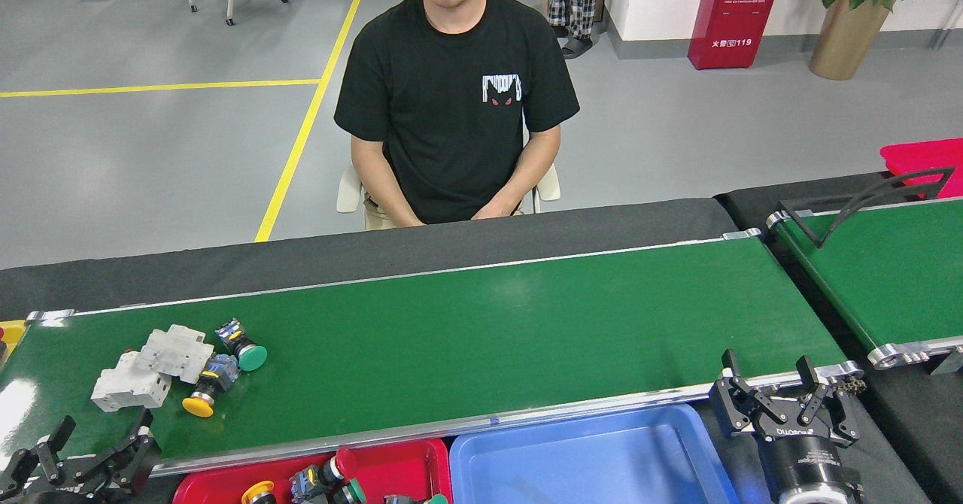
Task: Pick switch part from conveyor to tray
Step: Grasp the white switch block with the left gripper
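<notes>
Cluster of switch parts lying on the conveyor [466, 323] toward its left end: yellow-capped switch [203, 395] nearest the near rail, green-capped switch [242, 346] just beyond it to the right, two white breaker blocks [154, 365] touching them on the left. Left gripper [83, 455] at the near left corner, fingers spread and empty, just near and left of the cluster; far closer than the right gripper [782, 402], also spread and empty, sitting at the near right end of the belt, well apart from every part. Yellow-capped switch up and to the right of the left gripper, long axis slanting from cap at near-left to body at far-right, so probably a short reach forward over the rail with the fingers set across that slant. Breaker block hard against the switch on its left side, likely crowding one finger. Red tray [421, 463] with several switches inside and empty blue tray [594, 459] both just below the near rail. Person seated [455, 105] beyond the far side, hands off the belt
</notes>
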`<action>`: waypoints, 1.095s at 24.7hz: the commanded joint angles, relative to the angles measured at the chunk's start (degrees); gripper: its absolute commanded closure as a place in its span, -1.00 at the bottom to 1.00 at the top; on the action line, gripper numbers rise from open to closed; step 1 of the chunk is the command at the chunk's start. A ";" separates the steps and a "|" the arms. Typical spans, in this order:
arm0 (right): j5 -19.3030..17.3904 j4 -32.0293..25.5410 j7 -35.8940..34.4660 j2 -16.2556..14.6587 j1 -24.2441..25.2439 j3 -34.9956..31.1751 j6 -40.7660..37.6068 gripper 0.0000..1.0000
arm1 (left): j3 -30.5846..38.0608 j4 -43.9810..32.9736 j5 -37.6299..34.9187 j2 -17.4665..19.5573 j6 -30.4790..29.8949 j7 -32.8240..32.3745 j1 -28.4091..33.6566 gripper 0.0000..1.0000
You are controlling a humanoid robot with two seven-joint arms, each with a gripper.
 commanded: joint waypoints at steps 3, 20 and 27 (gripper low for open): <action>-0.05 -0.59 -0.38 -0.47 -0.32 0.26 -0.23 -1.00 | 0.08 4.17 -0.10 2.40 0.56 0.52 -3.45 -1.00; -0.05 -0.15 -0.47 -0.38 1.35 2.28 -5.42 -1.00 | -1.67 11.29 4.38 4.24 -2.95 7.73 -7.32 0.81; -0.05 -0.33 -0.47 -0.47 1.44 2.28 -5.60 -1.00 | -6.33 -18.41 4.91 -5.25 -9.37 5.18 8.94 0.79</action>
